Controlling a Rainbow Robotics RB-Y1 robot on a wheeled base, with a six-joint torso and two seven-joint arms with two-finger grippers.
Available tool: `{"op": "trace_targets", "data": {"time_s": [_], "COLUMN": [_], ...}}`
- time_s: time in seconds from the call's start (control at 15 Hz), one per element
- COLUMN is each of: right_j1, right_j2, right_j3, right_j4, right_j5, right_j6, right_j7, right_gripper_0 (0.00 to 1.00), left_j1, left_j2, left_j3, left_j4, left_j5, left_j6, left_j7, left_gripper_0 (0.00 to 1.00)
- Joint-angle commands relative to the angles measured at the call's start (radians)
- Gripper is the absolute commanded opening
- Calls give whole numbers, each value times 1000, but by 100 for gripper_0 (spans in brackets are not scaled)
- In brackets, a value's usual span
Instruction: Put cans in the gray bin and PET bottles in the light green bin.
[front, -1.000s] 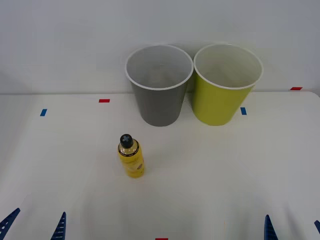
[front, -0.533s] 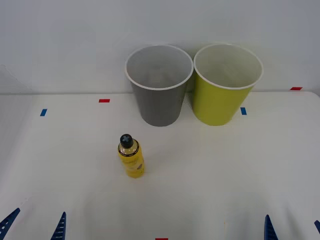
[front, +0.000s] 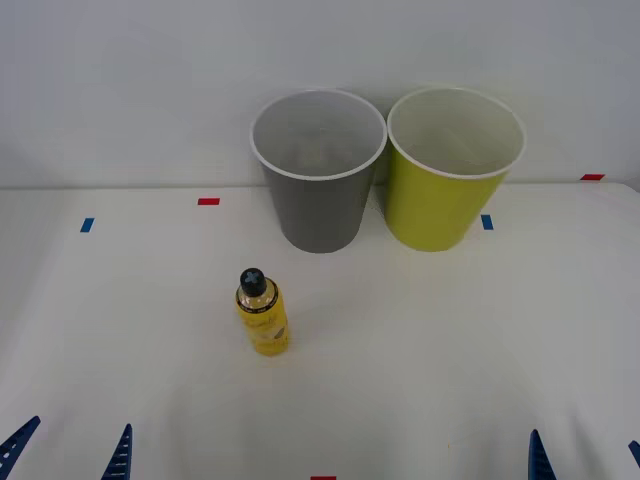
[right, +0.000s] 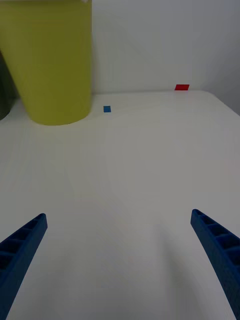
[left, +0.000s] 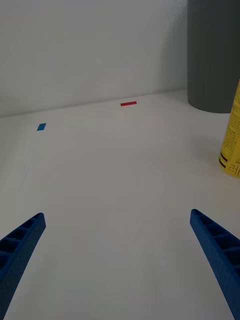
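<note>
Both arms parked at the near edge of the table (front: 480, 380). Left gripper (front: 68, 452) at the near left, fingers spread wide, nothing between them. Right gripper (front: 585, 455) at the near right, equally wide apart and empty.

PET bottle (front: 262, 315) stands upright on the table, left of centre, black cap up, well apart from both grippers. In the left wrist view its yellow label (left: 232, 135) sits off to one side of the open fingers, so I judge the left arm the nearer candidate for the pick. Gray bin (front: 318, 170) and light green bin (front: 455, 168) stand side by side at the far edge, rims nearly touching, gray to the left. Red and blue tape marks on the table near them. I see no can anywhere on the table.

Risks, as I judge them:
- The bottle is narrow and upright; a finger arriving off-line could knock it over and send it rolling.
- The gray bin lies closer to the bottle than the correct green one; a short carry would drop it in the wrong bin.
- With the rims so close, a release near the shared edge could bounce off.

Versus a second ago: no change in bottle, bins or finger positions. Nothing started yet.
</note>
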Motion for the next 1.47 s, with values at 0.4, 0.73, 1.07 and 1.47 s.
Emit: {"op": "trace_targets", "data": {"time_s": [0.4, 0.73, 1.07, 1.47], "right_j1": [0, 0, 0, 0], "right_j2": [0, 0, 0, 0], "right_j3": [0, 0, 0, 0], "right_j4": [0, 0, 0, 0], "right_j5": [0, 0, 0, 0], "right_j6": [0, 0, 0, 0], "right_j7": [0, 0, 0, 0], "right_gripper_0": [100, 100, 100, 100], "left_j1": [0, 0, 0, -31], "left_j2": [0, 0, 0, 18], "left_j3": [0, 0, 0, -9], "left_j4": [0, 0, 0, 58], "left_j5": [0, 0, 0, -8], "left_j6": [0, 0, 0, -52], "left_j7": [0, 0, 0, -5], "left_gripper_0": [100, 100, 100, 100]}}
